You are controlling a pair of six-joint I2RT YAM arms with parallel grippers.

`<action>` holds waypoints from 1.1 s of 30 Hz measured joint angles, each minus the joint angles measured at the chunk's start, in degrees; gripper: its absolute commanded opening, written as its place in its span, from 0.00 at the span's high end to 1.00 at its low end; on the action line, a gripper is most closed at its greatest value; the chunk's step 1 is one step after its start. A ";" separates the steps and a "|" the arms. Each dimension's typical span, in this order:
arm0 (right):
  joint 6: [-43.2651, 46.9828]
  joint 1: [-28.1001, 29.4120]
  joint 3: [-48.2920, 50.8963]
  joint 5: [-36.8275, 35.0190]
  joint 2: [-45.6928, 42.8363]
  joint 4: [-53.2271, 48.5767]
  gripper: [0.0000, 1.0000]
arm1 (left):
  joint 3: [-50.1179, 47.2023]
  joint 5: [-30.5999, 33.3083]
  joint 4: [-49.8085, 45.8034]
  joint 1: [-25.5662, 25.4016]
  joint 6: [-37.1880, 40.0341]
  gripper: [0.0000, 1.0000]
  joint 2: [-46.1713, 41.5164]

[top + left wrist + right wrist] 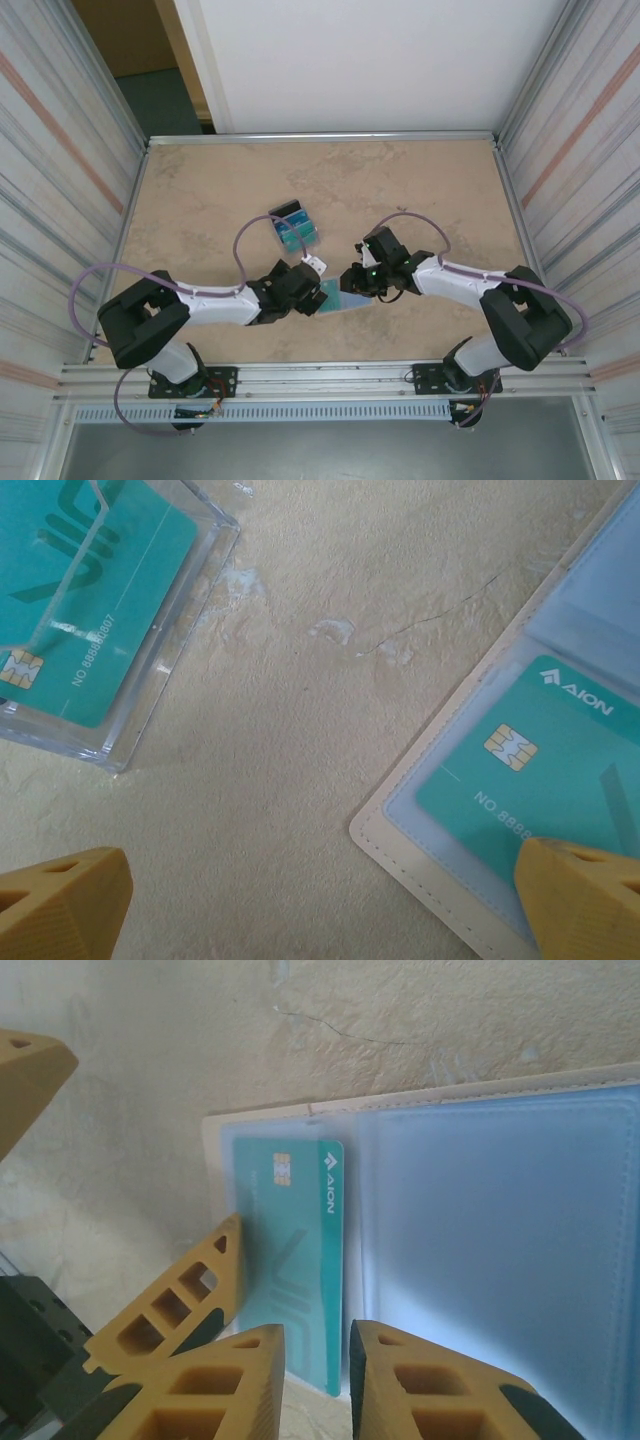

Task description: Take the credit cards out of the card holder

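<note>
Card holder (500, 1230) lies open just ahead of the right gripper (315, 1375), jaws nearly together at the teal credit card (290, 1260)'s near short edge, pinch unclear; left gripper (325, 900) spread wide; card looks thin, stiff, slick, so pinch that edge.

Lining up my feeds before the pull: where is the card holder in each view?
Top external: card holder lies open at lower middle.
Left wrist: card holder along the right side.
Right wrist: card holder across centre and right.
Shared landmark: the teal card in its sleeve.
</note>
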State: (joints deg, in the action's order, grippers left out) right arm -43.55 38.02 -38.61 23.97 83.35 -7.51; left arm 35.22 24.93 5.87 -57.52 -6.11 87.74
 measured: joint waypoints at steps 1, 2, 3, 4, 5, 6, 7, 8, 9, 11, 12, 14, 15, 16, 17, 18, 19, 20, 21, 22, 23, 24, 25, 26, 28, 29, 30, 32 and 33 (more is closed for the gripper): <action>-0.02 -0.11 0.13 0.37 0.44 0.46 0.76 | -0.20 0.20 0.15 -0.11 -0.15 0.01 -0.11; -0.02 -0.13 0.28 0.63 0.79 0.87 0.77 | -0.35 0.42 0.22 -0.26 -0.17 0.01 -0.26; -0.04 -0.13 0.39 1.01 1.05 1.16 0.77 | -0.44 0.57 0.22 -0.39 -0.17 0.01 -0.33; -0.09 -0.13 0.46 1.36 1.29 1.46 0.77 | -0.46 0.76 0.20 -0.63 -0.17 0.01 -0.37; -0.20 -0.13 0.50 1.53 1.44 1.68 0.77 | -0.46 0.90 0.20 -0.76 -0.17 0.01 -0.37; -0.28 -0.13 0.50 1.64 1.68 1.97 0.77 | -0.46 1.05 0.20 -0.96 -0.17 0.01 -0.37; -0.44 -0.13 0.52 1.79 1.88 2.32 0.77 | -0.46 1.27 0.17 -1.14 -0.17 0.01 -0.37; -0.61 -0.13 0.57 1.86 2.05 2.54 0.77 | -0.46 1.36 0.15 -1.31 -0.17 0.01 -0.37; -0.68 -0.13 0.59 1.90 2.23 2.80 0.77 | -0.46 1.64 0.15 -1.51 -0.17 0.01 -0.33; -0.87 -0.13 0.59 2.19 2.75 3.23 0.77 | -0.46 2.03 0.17 -1.81 -0.26 0.01 -0.26; -0.92 -0.13 0.61 2.36 2.99 3.37 0.77 | -0.46 2.19 0.17 -1.95 -0.39 0.01 -0.22; -1.01 -0.13 0.61 2.73 3.43 3.56 0.77 | -0.46 2.34 0.17 -2.14 -0.76 0.01 -0.15; -1.01 -0.13 0.61 2.89 3.67 3.65 0.77 | -0.46 2.38 0.15 -2.23 -0.90 0.01 -0.15; -1.01 -0.13 0.61 2.95 3.93 3.67 0.77 | -0.46 2.40 0.15 -2.25 -1.14 0.01 -0.15; -1.01 -0.13 0.61 3.04 4.11 3.72 0.77 | -0.46 2.40 0.13 -2.25 -1.27 0.01 -0.15; -1.01 -0.13 0.61 3.10 4.42 3.87 0.78 | -0.46 2.40 0.11 -2.25 -1.42 0.01 -0.15; -1.01 -0.13 0.61 3.13 4.79 4.07 0.78 | -0.46 2.40 0.07 -2.25 -1.46 0.01 -0.15; -1.01 -0.13 0.61 3.15 5.07 4.13 0.78 | -0.46 2.40 0.07 -2.25 -1.46 0.01 -0.15; -1.01 -0.13 0.61 3.15 5.35 4.15 0.78 | -0.46 2.40 0.04 -2.25 -1.46 0.01 -0.15; -1.01 -0.13 0.61 3.15 5.57 4.24 0.78 | -0.46 2.40 0.04 -2.25 -1.46 0.01 -0.15; -1.01 -0.13 0.61 3.17 5.86 4.35 0.78 | -0.46 2.40 0.04 -2.25 -1.46 0.01 -0.15; -1.01 -0.13 0.61 3.28 6.12 4.52 0.78 | -0.46 2.43 0.02 -2.25 -1.49 0.01 -0.15; -1.01 -0.13 0.61 3.32 6.34 4.68 0.78 | -0.46 2.40 0.04 -2.25 -1.49 0.01 -0.15; -1.01 -0.13 0.61 3.39 6.64 4.85 0.78 | -0.46 2.43 0.04 -2.25 -1.49 0.01 -0.15; -1.03 -0.13 0.61 3.74 7.23 5.25 0.79 | -0.46 2.43 0.04 -2.25 -1.46 0.01 -0.15; -1.03 -0.13 0.61 4.07 7.52 5.55 0.79 | -0.46 2.47 0.04 -2.25 -1.49 0.01 -0.15; -1.05 -0.13 0.61 4.39 7.80 5.90 0.79 | -0.46 2.58 0.04 -2.25 -1.49 0.01 -0.15; -1.07 -0.13 0.61 4.94 8.22 6.49 0.79 | -0.46 2.60 0.02 -2.25 -1.46 0.01 -0.15; -1.09 -0.13 0.61 5.35 8.39 6.88 0.79 | -0.46 2.62 0.02 -2.25 -1.46 0.01 -0.15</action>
State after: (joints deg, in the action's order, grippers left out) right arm -44.64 37.89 -38.00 29.32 91.74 -0.62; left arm 34.76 27.55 5.89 -59.77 -7.57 87.59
